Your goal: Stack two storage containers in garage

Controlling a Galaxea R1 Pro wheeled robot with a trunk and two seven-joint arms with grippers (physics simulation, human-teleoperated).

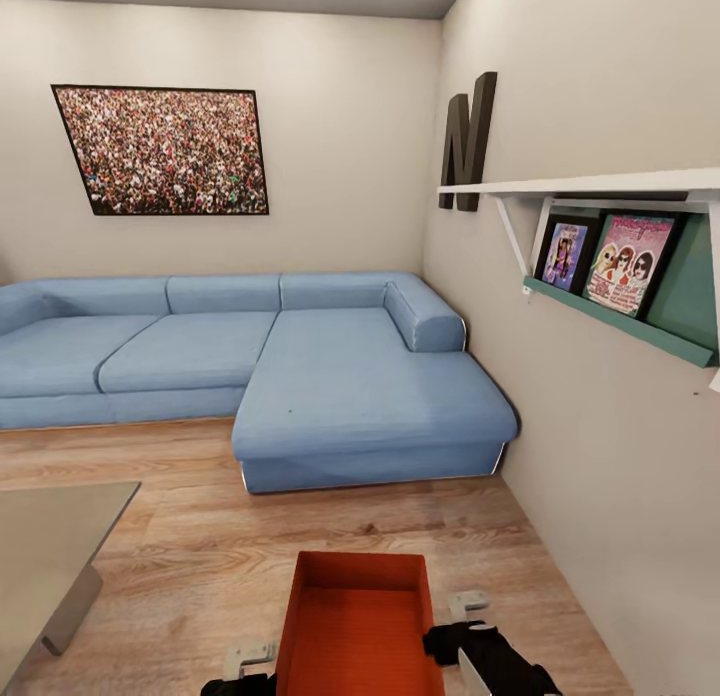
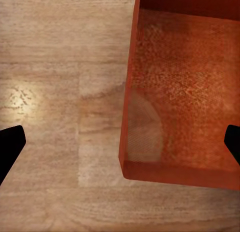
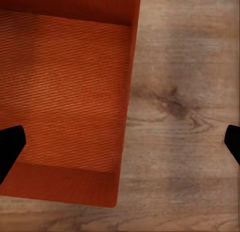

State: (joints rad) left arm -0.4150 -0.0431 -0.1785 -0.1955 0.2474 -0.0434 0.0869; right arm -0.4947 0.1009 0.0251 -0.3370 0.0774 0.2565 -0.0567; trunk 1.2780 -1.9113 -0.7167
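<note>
Between both wide-apart pincers, left (image 2: 120, 147) and right (image 3: 120, 147), sits a storage container (image 1: 358, 626); head view adds the sofa (image 1: 250, 366).

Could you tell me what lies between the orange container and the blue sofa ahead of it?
In the head view, only bare wood-plank floor separates the container from the sofa.

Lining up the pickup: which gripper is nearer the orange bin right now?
Roughly equal. The left gripper straddles the storage container's left wall; the right gripper straddles its right wall. Both sets of fingers are spread, not gripping.
</note>
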